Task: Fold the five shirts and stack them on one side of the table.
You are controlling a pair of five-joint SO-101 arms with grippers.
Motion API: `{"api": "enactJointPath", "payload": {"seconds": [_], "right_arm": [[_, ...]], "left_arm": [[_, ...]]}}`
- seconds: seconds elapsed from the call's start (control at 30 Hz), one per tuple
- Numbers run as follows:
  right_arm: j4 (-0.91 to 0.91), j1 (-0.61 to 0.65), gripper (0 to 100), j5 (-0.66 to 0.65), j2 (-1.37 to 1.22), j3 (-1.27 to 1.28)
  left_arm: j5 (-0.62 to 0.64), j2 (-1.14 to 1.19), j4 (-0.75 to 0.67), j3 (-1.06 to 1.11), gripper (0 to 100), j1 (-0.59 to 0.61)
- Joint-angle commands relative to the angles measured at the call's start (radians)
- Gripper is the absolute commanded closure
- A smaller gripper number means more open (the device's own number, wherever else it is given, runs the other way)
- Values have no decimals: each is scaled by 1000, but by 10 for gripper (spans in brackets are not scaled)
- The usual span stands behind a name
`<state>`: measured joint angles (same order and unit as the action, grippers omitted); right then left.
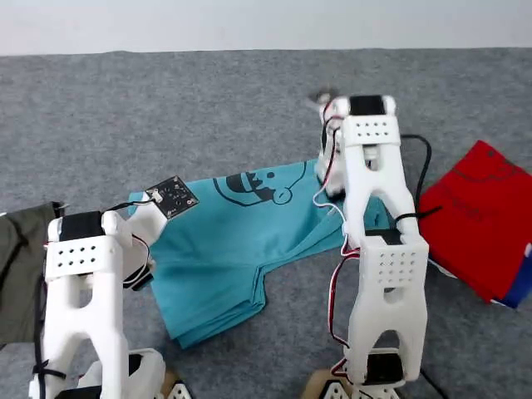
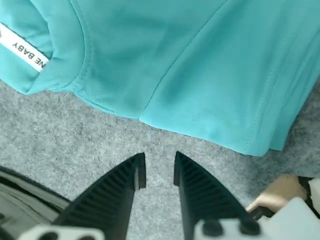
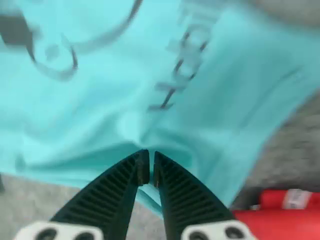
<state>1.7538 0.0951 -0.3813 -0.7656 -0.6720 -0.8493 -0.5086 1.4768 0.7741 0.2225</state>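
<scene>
Teal shirt (image 1: 224, 258) lies spread and partly folded on the middle of the grey table (image 1: 166, 108), its dark printed graphic (image 1: 253, 187) face up toward the far side and a folded flap reaching toward the near edge. The right arm (image 1: 378, 216) stretches from the near edge across the shirt's right part and covers that side of the cloth from above. The left arm (image 1: 83, 283) stands at the near left, with its wrist over the shirt's left edge. A red shirt (image 1: 478, 220) lies folded at the right of the table, just beside the right arm and apart from the teal one, with a strip of blue cloth (image 1: 519, 287) showing under its near right corner. A dark olive shirt (image 1: 21, 266) lies at the left edge, partly behind the left arm. The right gripper (image 3: 149, 167) is over the teal shirt near its lettering, fingers drawn together on a raised fold of the cloth, with the red shirt (image 3: 280, 215) close beside it. The left gripper (image 2: 160, 170) hangs over bare table just short of the shirt's shoulder edge, fingers a little apart with nothing between them. A small white neck label (image 2: 27, 54) shows at the shirt's collar.
</scene>
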Motion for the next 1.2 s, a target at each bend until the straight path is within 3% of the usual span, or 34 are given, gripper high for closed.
{"api": "enactJointPath", "payload": {"seconds": [0.0,0.23,0.47,0.67,1.17], "right_arm": [[21,-93,972,-64,71,66],[30,-219,970,-129,93,68],[-35,-143,932,-120,128,-5],[-154,-108,780,64,125,-20],[-386,-107,784,77,-50,-23]], "left_arm": [[3,-25,-15,-10,903,5],[3,-25,-15,-8,903,3],[3,-25,-38,-7,903,5],[3,-25,-38,-7,903,6],[3,-25,-37,-7,903,6]]}}
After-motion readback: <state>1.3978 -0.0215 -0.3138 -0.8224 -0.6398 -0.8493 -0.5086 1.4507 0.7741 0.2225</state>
